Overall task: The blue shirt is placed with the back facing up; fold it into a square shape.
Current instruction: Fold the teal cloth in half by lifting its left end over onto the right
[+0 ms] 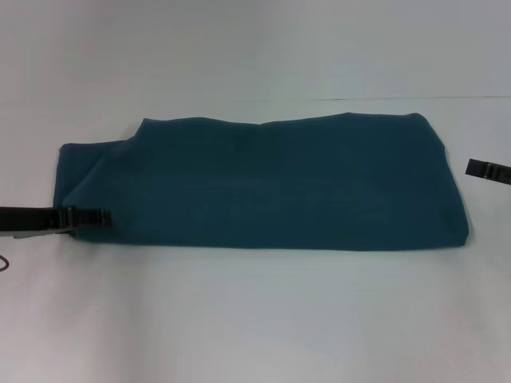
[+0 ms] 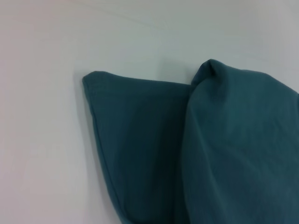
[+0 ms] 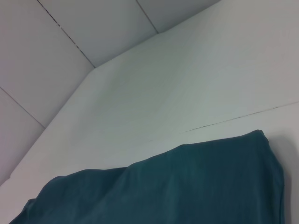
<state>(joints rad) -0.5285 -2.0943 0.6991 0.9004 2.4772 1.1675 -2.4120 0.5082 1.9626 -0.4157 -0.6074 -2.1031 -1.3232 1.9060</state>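
Observation:
The blue shirt (image 1: 271, 187) lies on the white table as a long, wide band, with a short sleeve sticking out at its left end. My left gripper (image 1: 97, 217) is low at the shirt's near left corner, at the edge of the fabric. My right gripper (image 1: 489, 169) hovers just past the shirt's right end, apart from it. The left wrist view shows the sleeve (image 2: 135, 135) with a folded layer of the shirt (image 2: 233, 154) over it. The right wrist view shows the shirt's far edge and corner (image 3: 196, 186).
The white table (image 1: 255, 319) spreads in front of and behind the shirt. A thin seam line (image 1: 399, 99) crosses the table behind the shirt. Tiled wall panels (image 3: 70, 28) show beyond the table's far edge.

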